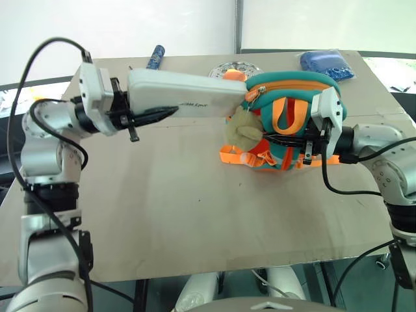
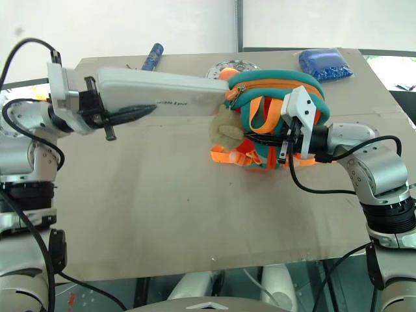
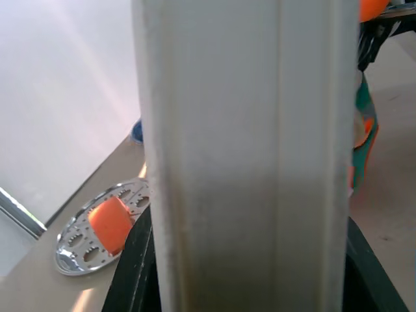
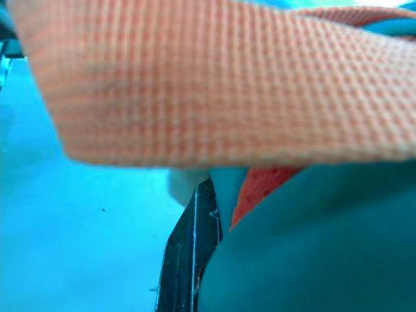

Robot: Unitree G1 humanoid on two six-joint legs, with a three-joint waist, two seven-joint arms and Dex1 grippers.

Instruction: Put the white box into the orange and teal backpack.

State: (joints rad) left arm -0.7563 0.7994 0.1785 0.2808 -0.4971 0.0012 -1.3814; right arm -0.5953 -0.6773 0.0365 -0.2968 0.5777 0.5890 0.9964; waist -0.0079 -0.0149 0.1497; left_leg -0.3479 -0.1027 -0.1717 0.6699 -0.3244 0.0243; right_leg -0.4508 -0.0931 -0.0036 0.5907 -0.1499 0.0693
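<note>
My left gripper (image 1: 166,107) is shut on the white box (image 1: 188,91) and holds it level above the table, long side pointing to the right. The box's far end touches the open zipper mouth of the orange and teal backpack (image 1: 292,91); whether it is inside I cannot tell. The backpack stands upright at the right of the table, and a beige plush toy (image 1: 244,130) hangs at its front. My right gripper (image 1: 276,140) reaches in from the right and is shut on the backpack's front by an orange strap (image 4: 214,84). The box (image 3: 247,156) runs between the left fingers.
A round silver plate (image 1: 237,69) with an orange piece on it lies just behind the backpack. A blue beaded pouch (image 1: 327,64) sits at the far right corner and a blue patterned stick (image 1: 155,56) at the far edge. The brown table (image 1: 162,214) has bare room in front.
</note>
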